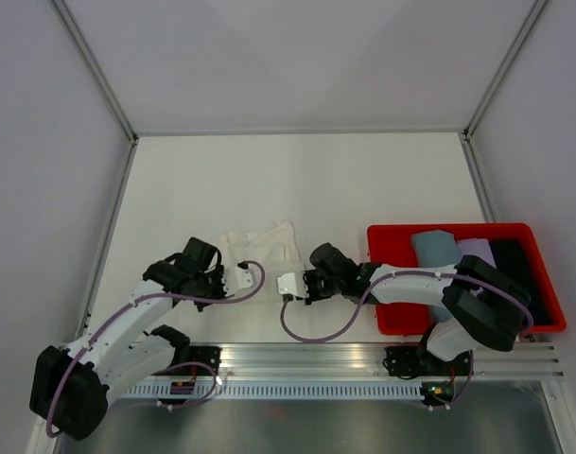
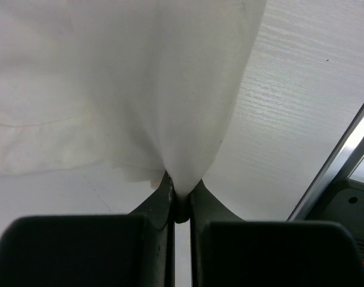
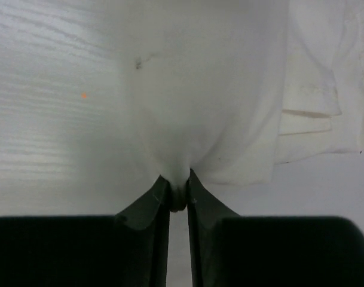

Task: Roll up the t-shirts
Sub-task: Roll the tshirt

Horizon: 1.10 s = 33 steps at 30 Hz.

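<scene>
While both grippers pinch the near edge, no roll has begun

With the cream t-shirt (image 1: 264, 244) lying spread on the table (image 1: 316, 180) between the arms, the left gripper (image 2: 180, 203) and the right gripper (image 3: 177, 194) are each clamped on a bunch of its near edge, and the cloth tents up into the jaws. I'd call this the grasp before the first turn. Next, both should carry that edge forward over the shirt evenly, so the roll starts straight. The other t-shirts (image 1: 437, 248) wait in the red bin (image 1: 410, 329).
</scene>
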Tool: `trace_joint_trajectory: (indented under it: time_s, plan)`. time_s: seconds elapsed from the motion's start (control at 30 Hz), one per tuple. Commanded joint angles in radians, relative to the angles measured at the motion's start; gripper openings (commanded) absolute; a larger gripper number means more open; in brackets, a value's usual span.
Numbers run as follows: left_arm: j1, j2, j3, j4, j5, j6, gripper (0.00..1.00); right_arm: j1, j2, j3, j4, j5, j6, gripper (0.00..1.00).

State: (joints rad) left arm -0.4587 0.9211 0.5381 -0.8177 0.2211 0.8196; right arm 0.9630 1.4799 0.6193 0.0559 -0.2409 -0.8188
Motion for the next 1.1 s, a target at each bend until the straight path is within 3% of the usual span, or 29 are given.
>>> trace_joint_trajectory:
  time_s: [0.0,0.13,0.23,0.37,0.5,0.67,0.87,1.07]
  plan:
    - [0.034,-0.001,0.057,-0.037,0.070,0.023,0.02,0.003,0.051,0.085,0.004,0.046,0.073,0.16]
    - [0.090,0.015,0.080,-0.080,0.145,0.050,0.02,0.002,0.016,0.097,-0.046,0.012,0.102,0.00]
    - [0.149,0.044,0.112,-0.138,0.197,0.090,0.02,-0.006,-0.022,0.153,-0.193,-0.053,0.170,0.00]
    - [0.184,0.108,0.195,-0.254,0.290,0.148,0.02,-0.035,-0.062,0.232,-0.472,-0.295,0.231,0.00]
    - [0.184,0.156,0.259,-0.391,0.383,0.197,0.02,-0.043,-0.081,0.264,-0.612,-0.514,0.326,0.00]
    - [0.184,0.249,0.284,-0.544,0.458,0.277,0.05,-0.082,-0.102,0.208,-0.579,-0.730,0.437,0.01]
    - [0.233,0.424,0.347,-0.492,0.437,0.268,0.11,-0.282,0.040,0.236,-0.549,-0.750,0.448,0.01]
    - [0.252,0.524,0.318,-0.436,0.365,0.274,0.13,-0.294,0.207,0.342,-0.558,-0.678,0.451,0.08]
